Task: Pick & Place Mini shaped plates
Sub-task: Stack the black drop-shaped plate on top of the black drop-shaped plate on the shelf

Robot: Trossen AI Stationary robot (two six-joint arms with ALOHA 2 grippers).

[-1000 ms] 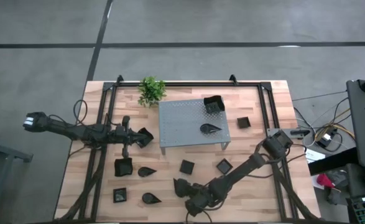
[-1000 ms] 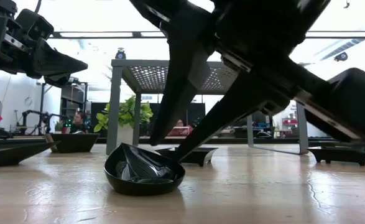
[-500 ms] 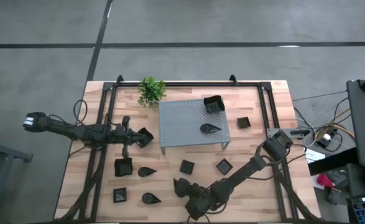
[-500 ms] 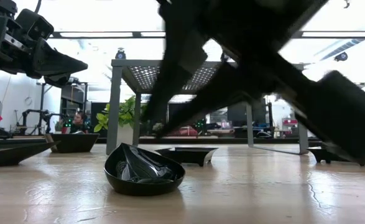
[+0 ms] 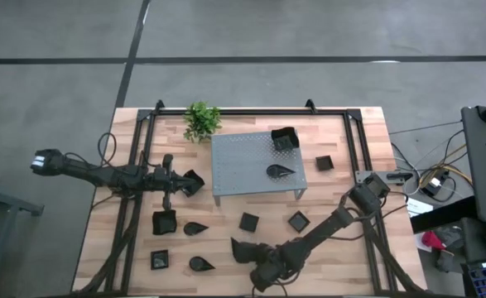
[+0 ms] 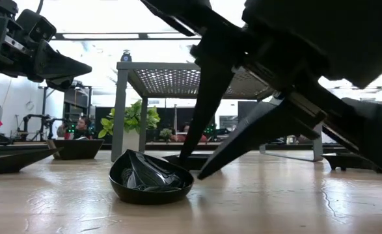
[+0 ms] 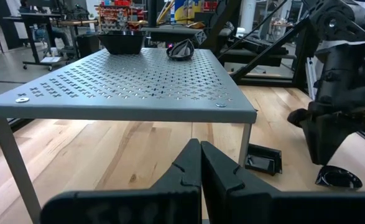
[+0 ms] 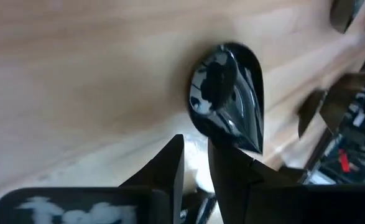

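The high view looks straight down; the low view sits at tabletop level. Both share the perforated stand (image 5: 256, 162) (image 6: 197, 81); the wrist views look close, the right one perhaps nearly touching the wood.

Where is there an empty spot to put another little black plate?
The left part of the grey stand is bare; a square plate and a teardrop plate sit at its right. Bare wood also lies behind the stand, right of the plant. The table's front is crowded.

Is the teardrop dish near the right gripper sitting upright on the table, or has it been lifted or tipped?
Upright on the table. The teardrop dish rests flat on the wood, hollow up, with the right gripper beside it, fingers apart and empty.
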